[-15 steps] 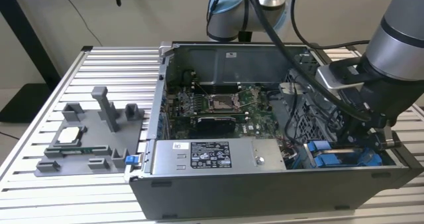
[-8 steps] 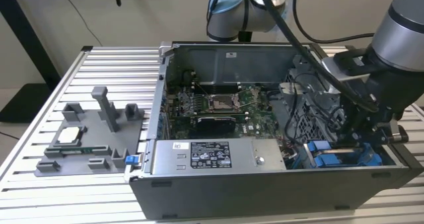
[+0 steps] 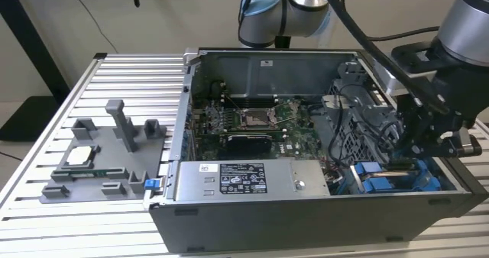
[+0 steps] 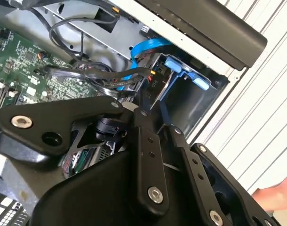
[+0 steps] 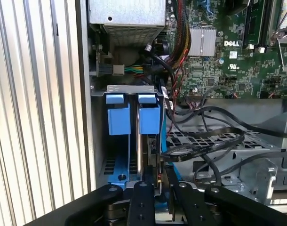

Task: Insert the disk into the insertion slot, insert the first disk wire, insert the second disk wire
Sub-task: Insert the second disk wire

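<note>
The black, matte pincer (image 3: 428,149) is lowered into the open computer case (image 3: 306,218) at the exterior view's right, above the insertion slot (image 5: 129,136). There, 2 bright blue plastic latch tabs stand side by side at the mouth of the grey sheet-metal bay. The disk (image 5: 148,160) sits edge-on in it, thin and metallic. The pincer is open, not clenched. Black cables (image 5: 204,146) loop over perforated metal beside it.

A ribbed aluminium table (image 3: 114,75) carries an open grey computer case (image 3: 306,223) toward the exterior view's right edge and a grey fixture plate (image 3: 103,155) toward its left edge.
</note>
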`<state>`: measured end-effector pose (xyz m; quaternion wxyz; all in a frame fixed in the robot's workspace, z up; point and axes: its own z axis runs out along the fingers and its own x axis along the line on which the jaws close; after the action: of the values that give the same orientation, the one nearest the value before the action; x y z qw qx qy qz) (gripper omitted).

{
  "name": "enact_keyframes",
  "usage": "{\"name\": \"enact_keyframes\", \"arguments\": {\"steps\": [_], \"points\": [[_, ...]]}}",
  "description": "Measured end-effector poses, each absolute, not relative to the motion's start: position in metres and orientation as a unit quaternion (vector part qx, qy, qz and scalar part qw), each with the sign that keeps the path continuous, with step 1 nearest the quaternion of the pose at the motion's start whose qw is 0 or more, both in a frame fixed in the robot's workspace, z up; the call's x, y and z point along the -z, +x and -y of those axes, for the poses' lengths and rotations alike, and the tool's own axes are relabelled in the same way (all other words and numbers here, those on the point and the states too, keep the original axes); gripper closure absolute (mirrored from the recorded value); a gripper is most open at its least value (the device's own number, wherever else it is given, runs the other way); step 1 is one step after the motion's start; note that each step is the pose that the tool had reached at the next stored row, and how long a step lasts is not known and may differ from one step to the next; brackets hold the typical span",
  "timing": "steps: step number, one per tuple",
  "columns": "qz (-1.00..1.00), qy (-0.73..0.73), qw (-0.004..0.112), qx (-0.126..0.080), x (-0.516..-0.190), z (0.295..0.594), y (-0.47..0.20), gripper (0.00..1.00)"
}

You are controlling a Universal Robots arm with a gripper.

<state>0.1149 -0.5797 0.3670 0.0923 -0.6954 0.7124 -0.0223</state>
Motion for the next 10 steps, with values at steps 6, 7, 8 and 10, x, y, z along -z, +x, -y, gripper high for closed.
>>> {"name": "enact_keyframes", "arguments": {"steps": [6,7,8,10], "points": [[-0.712,-0.695,0.092,0.022,-0.383,0.580,0.115,0.00],[-0.712,-0.695,0.092,0.022,-0.386,0.580,0.115,0.00],[-0.712,-0.695,0.092,0.022,-0.388,0.580,0.115,0.00],[-0.712,-0.695,0.092,0.022,-0.392,0.580,0.115,0.00]]}}
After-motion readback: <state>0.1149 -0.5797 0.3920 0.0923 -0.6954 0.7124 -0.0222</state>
